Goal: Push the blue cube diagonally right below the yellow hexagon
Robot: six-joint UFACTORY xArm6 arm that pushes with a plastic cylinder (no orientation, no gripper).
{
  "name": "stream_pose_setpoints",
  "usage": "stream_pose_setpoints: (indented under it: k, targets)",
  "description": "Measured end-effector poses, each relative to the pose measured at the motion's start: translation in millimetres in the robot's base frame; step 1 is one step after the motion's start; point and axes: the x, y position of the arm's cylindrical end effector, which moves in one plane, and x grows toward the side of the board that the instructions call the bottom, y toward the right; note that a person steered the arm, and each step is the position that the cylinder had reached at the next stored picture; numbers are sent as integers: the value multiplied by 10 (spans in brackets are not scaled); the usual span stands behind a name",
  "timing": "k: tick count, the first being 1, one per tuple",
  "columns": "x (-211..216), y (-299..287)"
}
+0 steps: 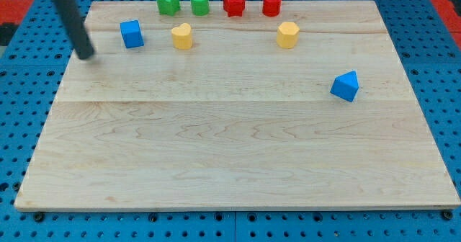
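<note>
Near the view's top left, my tip (86, 55) rests on the wooden board (216, 148), just left of the blue cube (131, 34); it has no jaws. Well right, past a yellow heart (181, 36), sits the yellow hexagon (287, 34).

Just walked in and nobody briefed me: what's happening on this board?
A robot arm's rod is pushing blocks around a wooden board. My tip sits left of the blue cube, apart from it. The yellow hexagon is far to the view's right, so the cube hasn't reached its spot.
</note>
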Motion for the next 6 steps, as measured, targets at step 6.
stream_pose_setpoints:
  k: [6]
  targets:
    - [-464, 1071]
